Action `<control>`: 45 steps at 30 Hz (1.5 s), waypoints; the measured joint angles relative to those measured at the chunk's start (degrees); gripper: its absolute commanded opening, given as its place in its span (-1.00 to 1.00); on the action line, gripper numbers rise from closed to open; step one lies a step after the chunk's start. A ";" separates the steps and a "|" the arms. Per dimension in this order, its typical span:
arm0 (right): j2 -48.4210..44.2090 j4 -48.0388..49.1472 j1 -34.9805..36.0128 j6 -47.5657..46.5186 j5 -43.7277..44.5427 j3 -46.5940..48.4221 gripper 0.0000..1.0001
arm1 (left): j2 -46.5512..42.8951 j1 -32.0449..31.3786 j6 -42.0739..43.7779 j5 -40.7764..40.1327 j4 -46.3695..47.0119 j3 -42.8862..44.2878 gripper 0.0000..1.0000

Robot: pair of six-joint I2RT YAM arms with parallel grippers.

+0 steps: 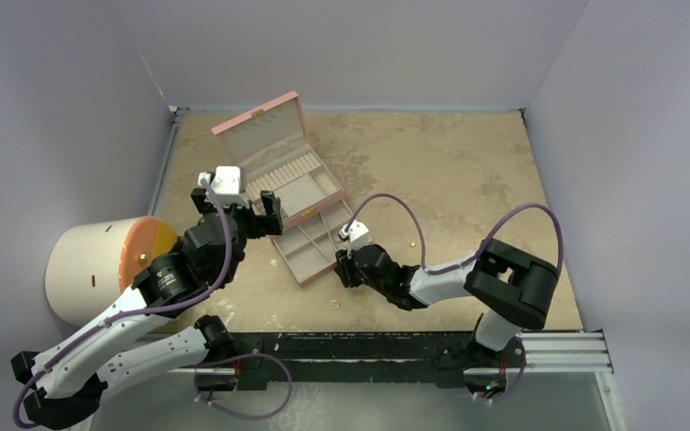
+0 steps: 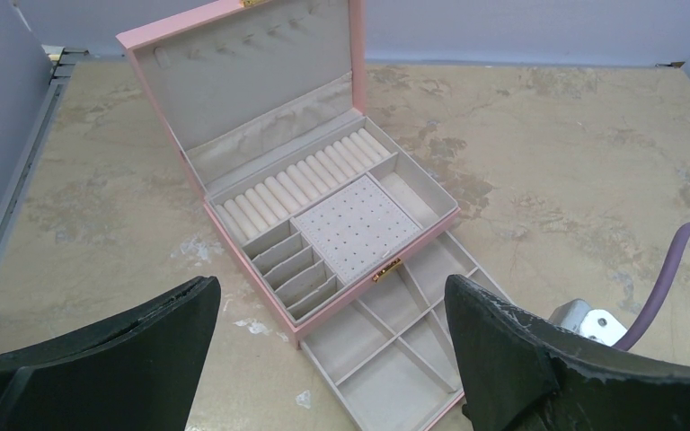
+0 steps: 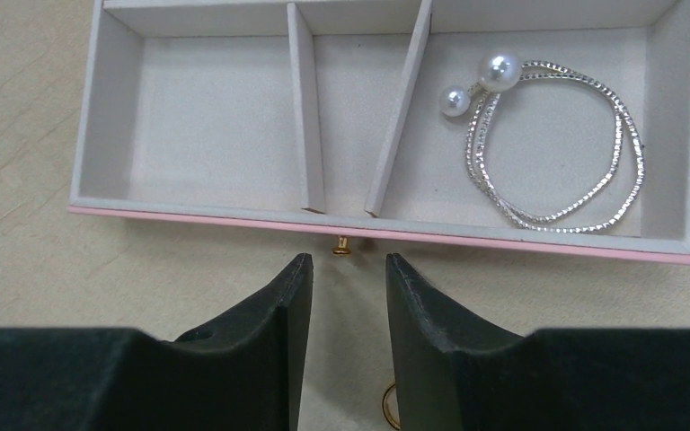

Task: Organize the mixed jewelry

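Drum (image 1: 99, 269): cream, with an orange face, lying at the table's (image 1: 467, 180) 9 o'clock edge, beside the left arm.
Left gripper (image 1: 269, 215): released, fingers spread wide and holding nothing. It hangs at the box's 7 o'clock corner. In its wrist view (image 2: 332, 359) the box and drawer lie between the fingers.
Box (image 1: 278, 171): pink, lid tilted back toward 11 o'clock. The tray shows a row of ring rolls, a dotted stud pad and small slots (image 2: 323, 206).
Drawer (image 1: 314, 247): pulled out toward 5 o'clock of the box, split into compartments. Those visible in the left wrist view (image 2: 395, 350) are bare.
Hoops (image 3: 478, 148): silvery wire loops with two pearls (image 3: 500, 70), lying flat in the drawer's compartment at 3 o'clock in the right wrist view. The two compartments toward 9 o'clock hold nothing.
Knob (image 3: 341, 244): small and gold, on the drawer's pink front, just ahead of the right fingertips.
Right gripper (image 1: 346, 265): low at the middle of the drawer's front. Its fingers stand slightly apart and grasp nothing (image 3: 349, 305).
Ring (image 1: 334, 304): gold, on the table at 6 o'clock of the right gripper. Its edge peeks out beneath the fingers (image 3: 388, 409).
Stud (image 1: 412, 242): tiny gold speck on the table, between 2 and 3 o'clock of the right gripper, well apart from the box.
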 measured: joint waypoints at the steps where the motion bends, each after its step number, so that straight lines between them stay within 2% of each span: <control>1: 0.35 0.02 0.07 0.02 0.02 0.22 -0.26 | 0.00 0.00 0.00 0.00 0.00 0.00 0.91; 15: 2.80 -0.15 0.83 0.11 1.57 3.04 -0.56 | 0.00 0.00 0.00 0.00 0.00 0.00 0.91; 28: 5.60 -0.24 0.83 -0.20 5.44 7.58 -0.63 | 0.00 0.00 0.02 0.00 0.00 0.00 0.91; 45: 13.68 3.04 0.83 -3.17 9.31 12.44 -0.65 | 0.00 0.00 0.02 0.00 0.00 0.00 0.91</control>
